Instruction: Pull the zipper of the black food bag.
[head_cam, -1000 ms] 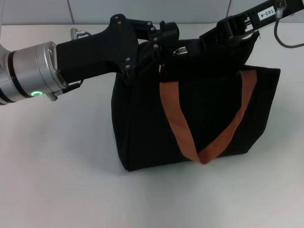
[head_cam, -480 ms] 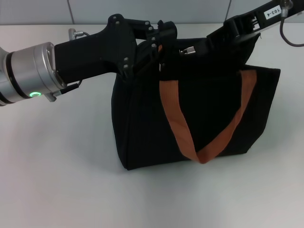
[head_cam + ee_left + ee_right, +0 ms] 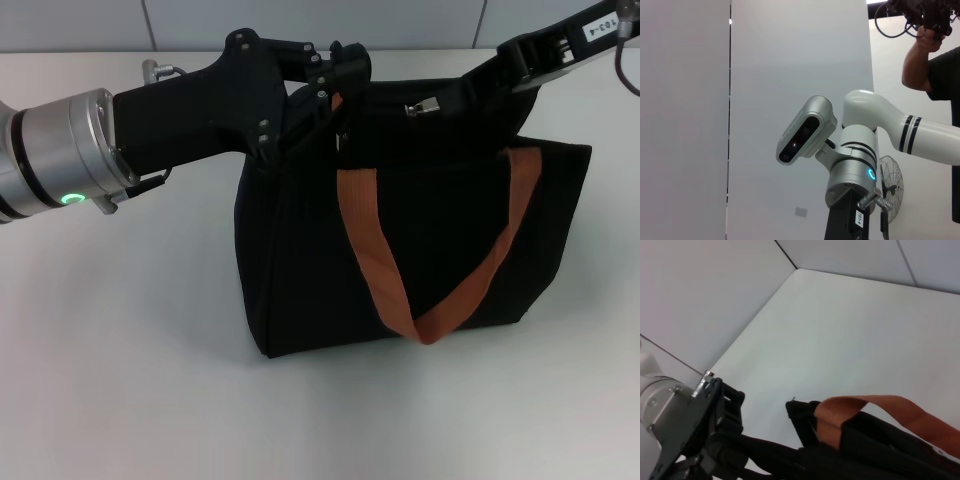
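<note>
The black food bag (image 3: 300, 260) stands upright in the middle of the white table, one orange-brown handle (image 3: 372, 250) hanging down its front. My left gripper (image 3: 325, 95) is shut on the bag's top left corner and holds it. My right gripper (image 3: 447, 100) reaches in from the upper right along the bag's top edge, shut on the small silver zipper (image 3: 425, 105), which sits right of the top's middle. The right wrist view shows the bag's top (image 3: 840, 455), an orange handle (image 3: 865, 410) and the left gripper (image 3: 705, 440). The zip track itself is hard to make out.
The white table (image 3: 120, 350) lies open around the bag, with a grey wall behind it. The left wrist view shows only the robot's right arm with its wrist camera (image 3: 805, 130) and a person (image 3: 935, 60) at the side, not the bag.
My right gripper has moved to the right along the bag's top, and the silver zipper has moved right with it. The left gripper and the bag have stayed still.
</note>
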